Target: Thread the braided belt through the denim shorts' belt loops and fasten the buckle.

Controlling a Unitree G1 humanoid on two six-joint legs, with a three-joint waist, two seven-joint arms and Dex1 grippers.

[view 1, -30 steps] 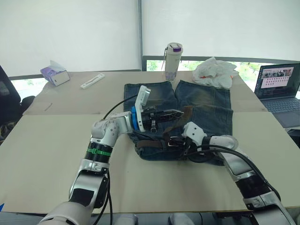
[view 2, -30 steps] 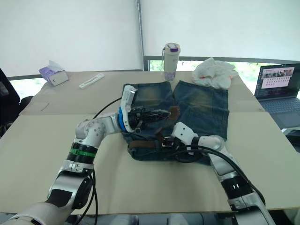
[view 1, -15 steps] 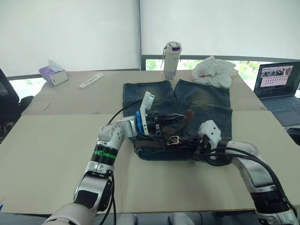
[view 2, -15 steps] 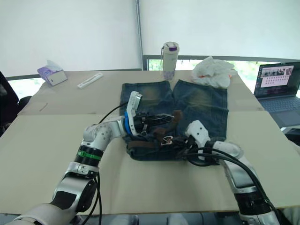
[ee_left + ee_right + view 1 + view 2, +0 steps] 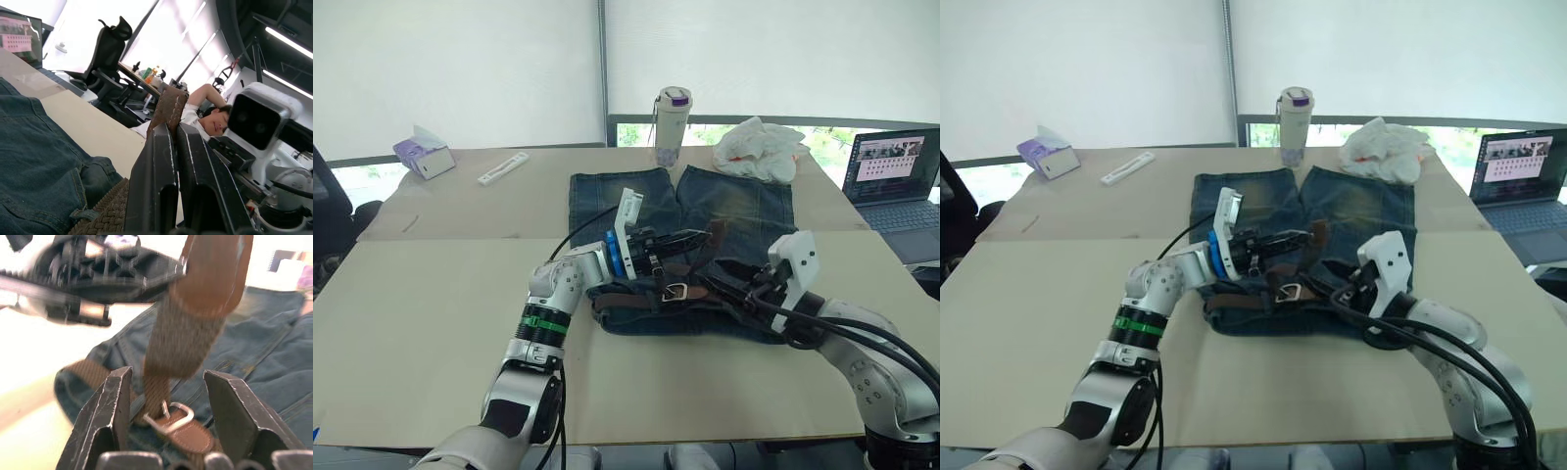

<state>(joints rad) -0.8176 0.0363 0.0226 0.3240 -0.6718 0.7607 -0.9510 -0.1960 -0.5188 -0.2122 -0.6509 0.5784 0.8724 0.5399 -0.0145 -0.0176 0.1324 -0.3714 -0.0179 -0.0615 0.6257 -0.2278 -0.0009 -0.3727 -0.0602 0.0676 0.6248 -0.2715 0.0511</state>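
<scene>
The denim shorts (image 5: 734, 220) lie flat at the centre of the frame on the cardboard-covered table (image 5: 421, 304), waistband toward the lower edge and legs pointing up toward the window. The braided belt (image 5: 626, 304) runs along the waistband, and its silver buckle (image 5: 674, 291) rests on the denim just below centre. The left gripper (image 5: 705, 236) reaches in from the lower left and is clamped tight on the belt's tapered tip, holding it lifted above the shorts; in the left wrist view the two black fingers (image 5: 161, 181) are pressed together with the brown tip sticking out past them. The right gripper (image 5: 724, 269) comes in from the lower right, hovering over the waistband just right of the buckle; in the right wrist view its fingers (image 5: 115, 406) stand wide apart with nothing between them but the hanging strap and buckle beyond. At the top of the frame stand a white bottle (image 5: 673, 125) and a crumpled white plastic bag (image 5: 759, 149); a laptop (image 5: 896, 176) sits at the right edge, a tissue box (image 5: 424, 157) at upper left
</scene>
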